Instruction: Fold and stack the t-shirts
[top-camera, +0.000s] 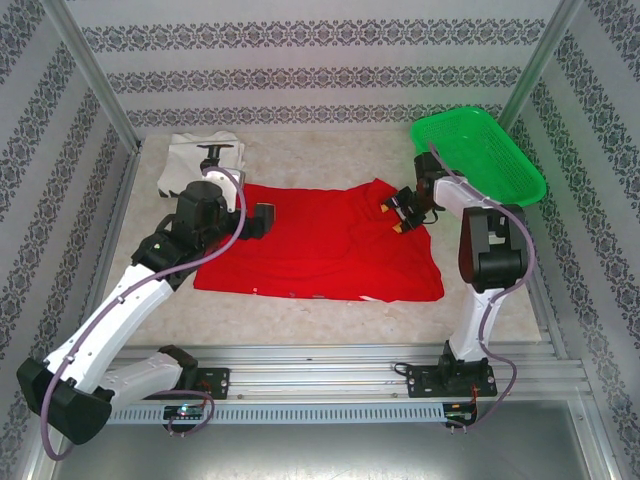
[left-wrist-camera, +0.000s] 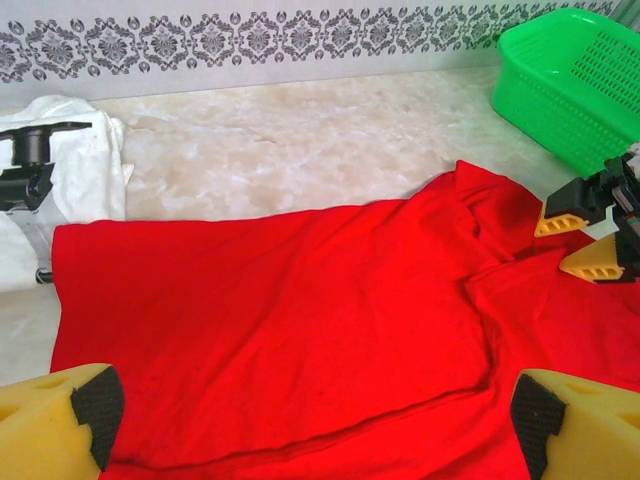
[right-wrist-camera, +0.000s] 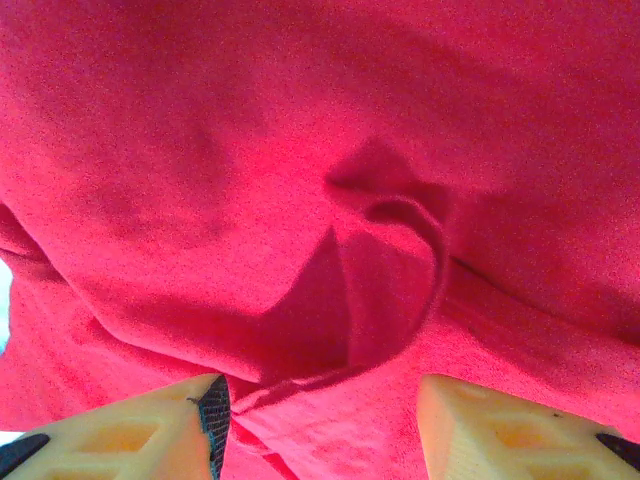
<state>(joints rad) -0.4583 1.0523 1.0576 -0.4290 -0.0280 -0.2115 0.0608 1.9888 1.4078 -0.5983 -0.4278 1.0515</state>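
**Mostly flat: red t-shirt (top-camera: 320, 250) lying spread across the tabletop (top-camera: 300, 160)**

The bright red t-shirt is lying across the middle of the marbled tabletop. It is broad and largely smooth, with a stitched hem running along its near edge. Its far right corner is bunching into raised folds.

The white t-shirt (top-camera: 195, 165) is lying in a flat folded stack at the far left corner, just beside the red one's far left edge.

The right pincer (top-camera: 400, 210) is sitting low over the wrinkled corner. Its yellow fingers are standing apart, with a ridge of red cloth rising between them, unclamped. The left pincer (left-wrist-camera: 310, 430) is hovering over the shirt's left part with its jaws spread wide.

A green mesh basket (top-camera: 480, 155) is resting at the far right, apart from the shirt.
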